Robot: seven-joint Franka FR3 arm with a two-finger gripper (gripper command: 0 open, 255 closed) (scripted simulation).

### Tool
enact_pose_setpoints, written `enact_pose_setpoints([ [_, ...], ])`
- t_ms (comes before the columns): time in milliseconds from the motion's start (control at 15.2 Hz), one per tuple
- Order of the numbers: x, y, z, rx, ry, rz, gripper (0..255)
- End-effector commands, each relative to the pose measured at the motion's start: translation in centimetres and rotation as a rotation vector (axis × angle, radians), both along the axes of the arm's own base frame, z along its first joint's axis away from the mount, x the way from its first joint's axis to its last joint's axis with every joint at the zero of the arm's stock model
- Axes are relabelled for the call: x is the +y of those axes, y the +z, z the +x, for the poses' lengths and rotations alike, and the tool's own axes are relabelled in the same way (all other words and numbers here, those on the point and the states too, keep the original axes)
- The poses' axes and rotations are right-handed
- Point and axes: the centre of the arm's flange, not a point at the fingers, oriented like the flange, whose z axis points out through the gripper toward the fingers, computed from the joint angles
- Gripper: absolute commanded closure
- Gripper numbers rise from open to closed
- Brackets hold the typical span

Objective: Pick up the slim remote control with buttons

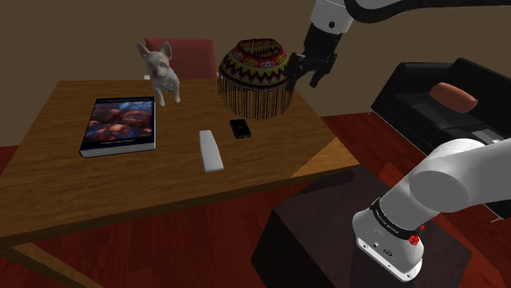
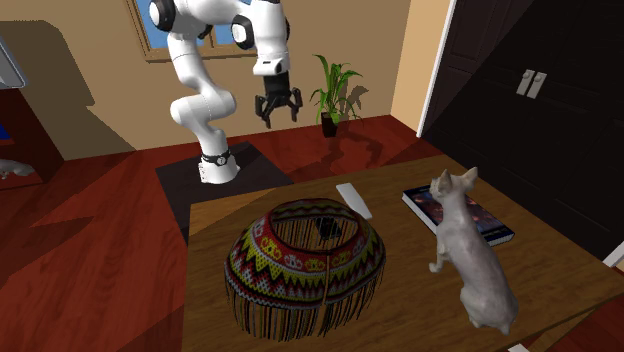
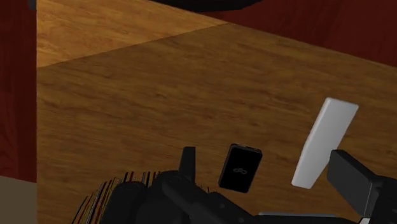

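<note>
Wooden table (image 1: 49,180) carries everything you need. From the shoulder view's left you see a book (image 1: 119,125) lying flat, a pale dog figurine (image 1: 161,72) standing behind it, then the slim white remote (image 1: 210,150) flat near the table's middle. Just beside the remote is a small black device (image 1: 240,128), and behind that a patterned fringed cap (image 1: 255,75). Furthest over, the gripper (image 1: 305,69) hangs in the air beside the cap, its 2 fingers (image 3: 350,175) spread apart and holding nothing. In the wrist view the remote lies on the table in the gap between them, close to 1 finger and untouched.
</note>
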Motion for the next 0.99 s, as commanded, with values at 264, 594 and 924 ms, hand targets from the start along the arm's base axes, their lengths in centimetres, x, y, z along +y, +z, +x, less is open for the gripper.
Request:
enact_pose_setpoints([
  [264,4.5,-5.3,3.8,0.018,-0.051,0.001,0],
  [594,8.2,-9.9,7.1,0.035,-0.092,0.001,0],
  [924,11.7,-14.6,10.4,0.051,-0.134,0.0,0],
])
